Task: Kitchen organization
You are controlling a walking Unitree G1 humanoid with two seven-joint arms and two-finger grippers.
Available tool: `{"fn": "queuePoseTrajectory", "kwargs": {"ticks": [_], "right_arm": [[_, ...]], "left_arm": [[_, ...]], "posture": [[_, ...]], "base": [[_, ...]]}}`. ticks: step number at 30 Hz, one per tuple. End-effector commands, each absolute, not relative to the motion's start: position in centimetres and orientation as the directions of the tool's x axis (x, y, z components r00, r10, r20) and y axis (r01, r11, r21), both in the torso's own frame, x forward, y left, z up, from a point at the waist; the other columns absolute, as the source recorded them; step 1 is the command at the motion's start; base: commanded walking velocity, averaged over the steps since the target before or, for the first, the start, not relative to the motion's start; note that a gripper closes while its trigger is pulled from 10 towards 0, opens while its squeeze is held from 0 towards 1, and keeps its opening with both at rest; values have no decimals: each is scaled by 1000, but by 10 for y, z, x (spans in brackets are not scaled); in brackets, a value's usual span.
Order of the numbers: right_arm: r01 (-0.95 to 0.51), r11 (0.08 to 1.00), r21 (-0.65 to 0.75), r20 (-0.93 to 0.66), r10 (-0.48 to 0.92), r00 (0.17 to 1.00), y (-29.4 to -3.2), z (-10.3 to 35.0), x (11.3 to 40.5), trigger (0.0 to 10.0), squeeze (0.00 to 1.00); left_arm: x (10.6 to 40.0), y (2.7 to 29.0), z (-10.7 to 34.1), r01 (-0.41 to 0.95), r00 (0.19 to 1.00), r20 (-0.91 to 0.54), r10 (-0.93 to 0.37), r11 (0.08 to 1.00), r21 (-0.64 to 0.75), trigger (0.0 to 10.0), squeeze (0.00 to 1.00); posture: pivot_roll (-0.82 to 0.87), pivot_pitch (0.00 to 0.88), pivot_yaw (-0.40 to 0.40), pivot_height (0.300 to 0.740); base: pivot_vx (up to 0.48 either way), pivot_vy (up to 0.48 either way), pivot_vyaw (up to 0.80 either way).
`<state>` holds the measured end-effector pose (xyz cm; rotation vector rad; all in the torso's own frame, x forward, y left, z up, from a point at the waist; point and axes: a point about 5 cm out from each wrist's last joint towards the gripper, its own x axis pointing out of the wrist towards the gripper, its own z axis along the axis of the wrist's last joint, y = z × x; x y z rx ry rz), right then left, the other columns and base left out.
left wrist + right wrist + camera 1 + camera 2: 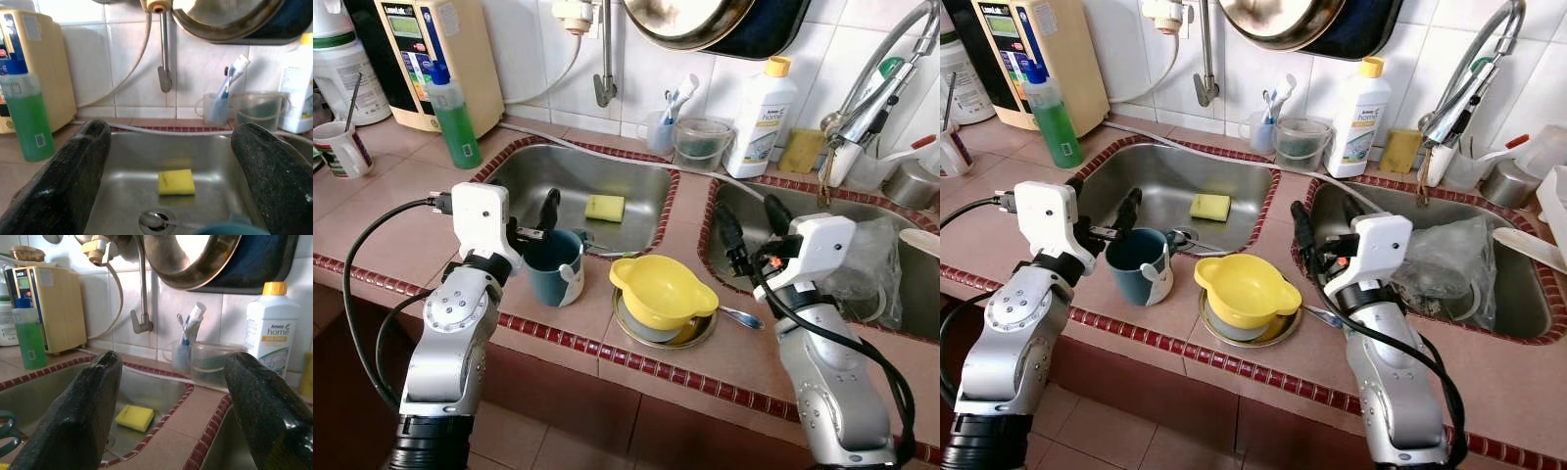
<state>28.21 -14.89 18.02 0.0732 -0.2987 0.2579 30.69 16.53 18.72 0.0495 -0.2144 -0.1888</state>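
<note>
Pink-tiled, with a dark red mosaic edge, the kitchen surface (382,186) is seen to carry two stainless steel sink basins, the left one (578,191) and the right one (822,230); one rectangular yellow sponge (605,207) lies on the floor of the left basin, with one metal spoon (156,221) by the drain. One dark teal ceramic mug (554,266) stands upright on the tiles between the basin and the front edge; the left claw (533,223) is held spread apart by the mug, grasping nothing, pointing forward over the left basin; whether the mug's rim is touched cannot be told. Just beside the mug, one yellow plastic two-handled bowl (662,290) is stacked on a metal plate (695,335); a second spoon (740,316) lies at the plate's right. The right claw (749,235) is held released above the left side of the right basin, empty. One clear plastic bag (867,264) sits in the right basin. Along the wall are counted one green liquid soap bottle (455,116), one white detergent bottle with a yellow cap (760,117), one clear cup of toothbrushes (662,127) and one cream water dispenser (440,59).
</note>
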Motion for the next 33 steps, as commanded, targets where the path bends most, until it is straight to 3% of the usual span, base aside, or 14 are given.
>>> {"fn": "queuePoseTrajectory", "kwargs": {"ticks": [1, 12, 21, 28, 33], "right_arm": [[-257, 966, 29, 305, 237, 923, -150, 179, 283, 10000, 0], [-318, 948, 5, 282, 304, 910, -144, 176, 277, 10000, 0], [-499, 866, -31, 214, 493, 843, -133, 172, 257, 10000, 0], [-563, 825, -46, 190, 561, 806, -128, 171, 249, 10000, 0], [-662, 745, -85, 127, 667, 734, -129, 172, 232, 10000, 0]], "left_arm": [[304, 166, 185, 202, 956, 201, -213, 977, 73, 10000, 0], [308, 173, 183, 223, 962, 142, -232, 972, 80, 10000, 0], [306, 184, 183, 224, 965, 113, -235, 970, 99, 10000, 0], [302, 185, 182, 248, 961, 101, -259, 963, 107, 10000, 0], [299, 183, 188, 317, 945, 56, -324, 943, 101, 10000, 0]], "posture": [[-5, 0, -16, 740], [-3, 0, -25, 740], [-11, 0, -41, 740], [-9, 1, -45, 740], [-2, 9, -45, 740]], "base": [[0, 0, 0], [0, 0, 0], [0, 0, 0], [0, 0, 0], [0, 0, 0]]}}
